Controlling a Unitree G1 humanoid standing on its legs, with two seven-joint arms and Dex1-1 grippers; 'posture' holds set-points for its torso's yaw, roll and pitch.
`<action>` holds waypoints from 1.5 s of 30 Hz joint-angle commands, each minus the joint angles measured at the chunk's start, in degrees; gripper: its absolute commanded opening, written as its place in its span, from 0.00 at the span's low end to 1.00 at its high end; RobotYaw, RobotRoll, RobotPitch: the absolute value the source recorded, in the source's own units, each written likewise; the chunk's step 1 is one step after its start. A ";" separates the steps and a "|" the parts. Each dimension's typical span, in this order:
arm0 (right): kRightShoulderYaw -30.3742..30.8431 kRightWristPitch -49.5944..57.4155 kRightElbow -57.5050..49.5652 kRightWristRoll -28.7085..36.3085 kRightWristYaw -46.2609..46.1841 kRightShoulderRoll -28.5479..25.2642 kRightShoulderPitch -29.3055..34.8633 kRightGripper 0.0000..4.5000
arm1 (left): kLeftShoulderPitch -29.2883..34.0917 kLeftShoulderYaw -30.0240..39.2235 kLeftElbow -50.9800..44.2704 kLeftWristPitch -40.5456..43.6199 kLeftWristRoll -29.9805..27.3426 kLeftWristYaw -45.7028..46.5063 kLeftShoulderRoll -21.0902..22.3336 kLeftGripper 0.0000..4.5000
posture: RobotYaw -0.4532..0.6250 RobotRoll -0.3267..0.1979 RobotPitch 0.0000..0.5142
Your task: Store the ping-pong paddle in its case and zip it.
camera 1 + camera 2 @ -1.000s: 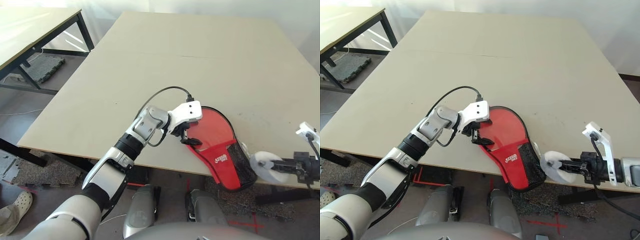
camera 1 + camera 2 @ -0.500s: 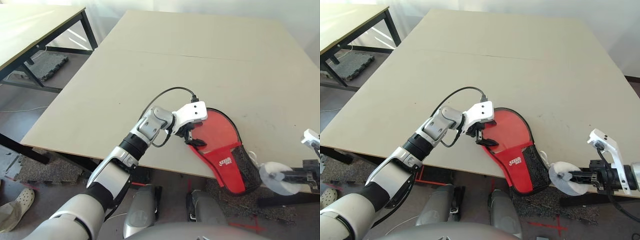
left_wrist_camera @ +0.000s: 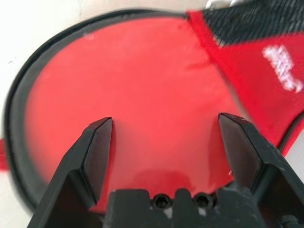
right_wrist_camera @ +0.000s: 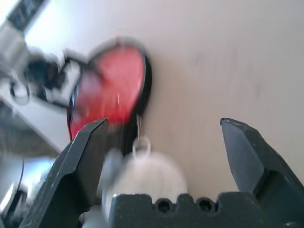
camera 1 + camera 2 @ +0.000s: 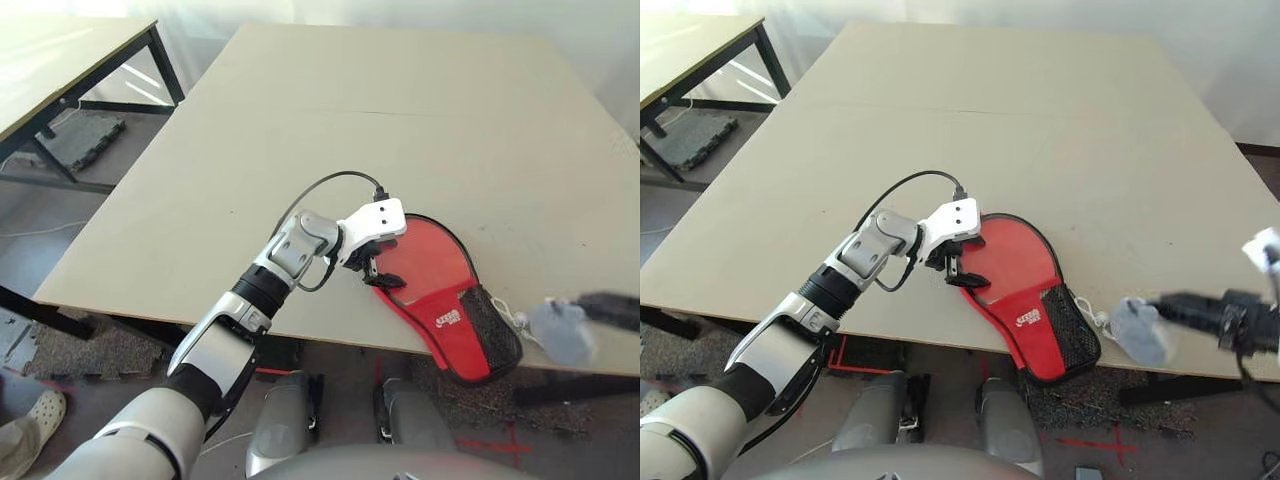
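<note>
My left gripper (image 3: 164,142) has its two black fingers spread wide and hovers low over the round red part of the case (image 5: 1025,280), nothing between them. In the left wrist view the red fabric spans the gap from one finger to the other, so the case lies directly under my jaws. I cannot tell whether the fingertips touch it.

The case lies flat at the near edge of the table (image 5: 400,120), toward its right near corner. Its long axis runs on a slant: the round end points in toward the table's middle and sits under my left gripper, and the narrow end, with its black mesh pocket and white logo, pokes out past the near edge. From that narrow end a thin cord runs to the greyish round tag (image 5: 1138,330), which lies on the table beside my right gripper (image 4: 164,156). Those fingers are also spread apart, with the tag low between them and not pinched.

My left arm is nearer the case body; my right is nearer the tag and narrow end.

The case shows its red side up, rimmed by the black zipper edge. I see no paddle on the table; whether it already sits inside the case I cannot tell.
</note>
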 commanded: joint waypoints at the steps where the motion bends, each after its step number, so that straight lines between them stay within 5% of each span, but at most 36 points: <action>1: -2.71 1.45 0.61 2.11 -3.24 2.19 -2.73 1.00 | 0.40 2.57 -3.83 3.82 -2.58 0.98 0.52 1.00 | 0.45 0.62 0.20; 12: 0.56 -23.61 7.03 -10.67 -23.48 17.25 -16.21 1.00 | 2.72 19.21 -11.34 6.70 -8.52 16.57 3.62 1.00 | 0.49 0.62 0.17; 23: 0.69 -50.49 24.46 -22.45 -42.10 22.66 -25.72 1.00 | 13.79 37.48 -10.82 -11.87 -7.95 45.09 2.07 1.00 | 0.52 0.62 0.15; 32: 3.24 -60.63 33.16 -28.42 -54.64 24.81 -28.80 1.00 | 15.30 41.88 2.15 -27.47 -6.82 55.57 5.53 1.00 | 0.52 0.62 0.17; 45: 4.47 -62.23 31.44 -29.33 -61.29 28.46 -23.98 1.00 | 11.49 41.89 12.20 -32.21 -7.85 55.34 9.14 1.00 | 0.47 0.62 0.21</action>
